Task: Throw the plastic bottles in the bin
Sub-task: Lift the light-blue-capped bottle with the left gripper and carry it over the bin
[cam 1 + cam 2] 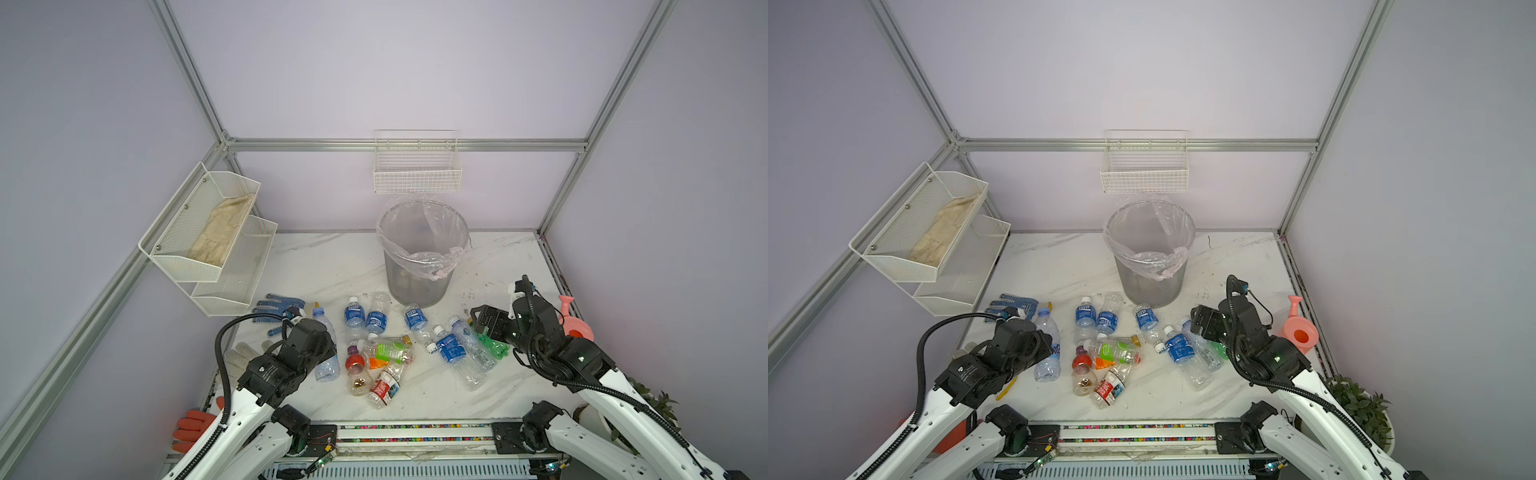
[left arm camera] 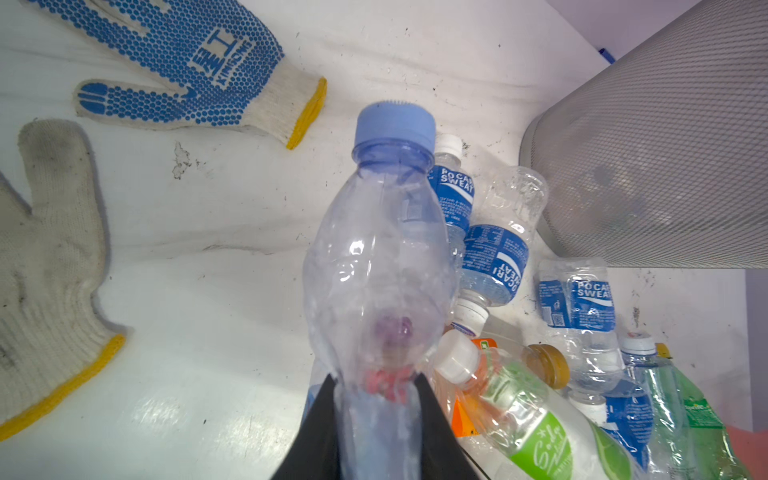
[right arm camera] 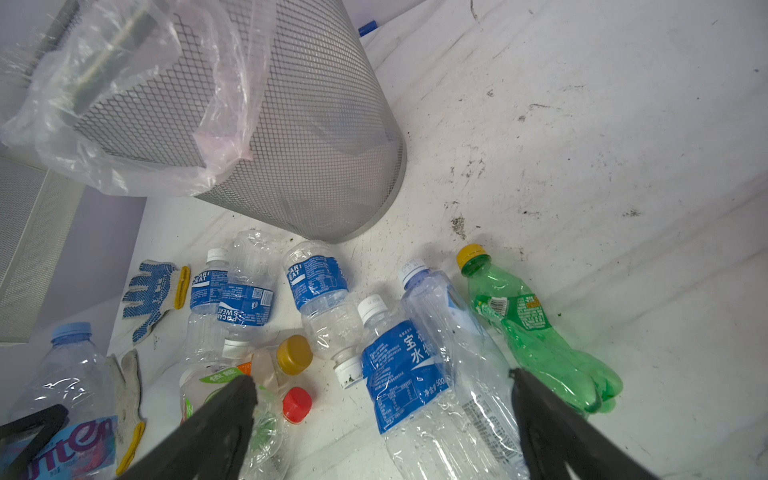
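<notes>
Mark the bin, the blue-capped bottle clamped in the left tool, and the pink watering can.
bin (image 1: 409,286): a top view, on its grey mesh wall.
blue-capped bottle (image 2: 378,257): left wrist view, on its clear body.
pink watering can (image 1: 582,325): a top view, on its round body.

Both top views look from high above the front edge of the worktop (image 1: 316,266), downward and toward the back wall (image 1: 415,83). They are far enough to hold the whole worktop and the bin (image 1: 417,286), and they share nearly the same scene. The left wrist camera sits just behind the left claw (image 2: 374,378) and looks along it, very near the blue-capped bottle (image 2: 382,249). The right wrist camera looks past the right claw (image 3: 380,378) down on the worktop from farther off. Both wrist views share the bin's mesh wall and the blue-dotted glove (image 2: 187,62).
</notes>
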Available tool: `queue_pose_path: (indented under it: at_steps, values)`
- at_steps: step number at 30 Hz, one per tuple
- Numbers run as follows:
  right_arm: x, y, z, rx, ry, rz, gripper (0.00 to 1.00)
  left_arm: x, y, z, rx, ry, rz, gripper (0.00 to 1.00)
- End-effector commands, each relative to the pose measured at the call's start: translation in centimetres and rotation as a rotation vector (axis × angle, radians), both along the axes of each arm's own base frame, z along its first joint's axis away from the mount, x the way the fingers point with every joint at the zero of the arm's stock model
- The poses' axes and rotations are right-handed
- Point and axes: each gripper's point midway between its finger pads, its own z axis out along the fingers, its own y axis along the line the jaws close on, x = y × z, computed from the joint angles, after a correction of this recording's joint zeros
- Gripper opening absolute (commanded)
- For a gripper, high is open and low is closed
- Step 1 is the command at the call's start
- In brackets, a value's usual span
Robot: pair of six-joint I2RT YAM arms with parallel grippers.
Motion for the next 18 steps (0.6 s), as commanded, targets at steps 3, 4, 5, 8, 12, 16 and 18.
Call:
queue_pose_path:
  at_steps: [3, 4, 5, 8, 12, 16, 18]
  values:
    - [-0.1, 0.0, -0.1, 0.022, -0.001, -0.009, 0.98, 1.4, -0.2, 6.2, -0.006, -0.135, -0.017, 0.25]
    - [-0.1, 0.0, -0.1, 0.022, -0.002, -0.01, 0.97, 1.5, -0.2, 6.8, -0.006, -0.145, -0.02, 0.25]
    - [-0.1, 0.0, -0.1, 0.02, 0.0, -0.01, 0.97, 1.7, -0.3, 7.3, -0.006, -0.152, -0.023, 0.25]
    - [-0.1, 0.0, -0.2, 0.02, 0.001, -0.009, 0.97, 2.1, -0.6, 9.1, -0.01, -0.183, -0.034, 0.25]
    - [-0.1, 0.0, -0.2, 0.022, 0.0, -0.008, 0.97, 2.5, -0.9, 11.7, -0.024, -0.236, -0.052, 0.24]
    - [-0.1, 0.1, -0.3, 0.027, 0.001, -0.005, 0.97, 2.6, -1.1, 13.9, -0.031, -0.28, -0.068, 0.25]
    - [-0.1, 0.2, -0.5, 0.027, 0.003, -0.003, 0.97, 2.7, -1.2, 14.9, -0.032, -0.3, -0.075, 0.24]
